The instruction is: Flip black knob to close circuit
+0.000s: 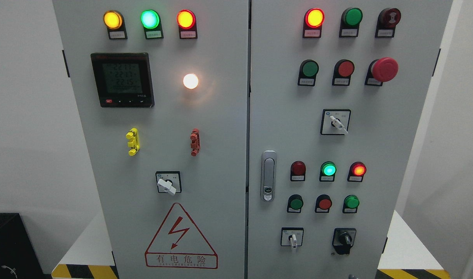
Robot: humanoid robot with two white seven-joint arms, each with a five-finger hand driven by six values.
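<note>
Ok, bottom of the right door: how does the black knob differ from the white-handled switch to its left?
The black knob is all black, body and grip; the white switch has a slim white lever on a black-framed white plate. The black knob is bulkier and stands out further; the white switch's lever is thin. The black knob's plate is square and dark; the white switch's plate shows small markings. Both sit in the lowest row, with handles pointing roughly downward. No hand is in view.

a: what crowds the black knob [344, 239]?
b: bare panel right of it and below. a white-lever switch [293, 238] sits well to its left, and a green button [351, 202] stands just above.
a: the front?
b: open.
</note>
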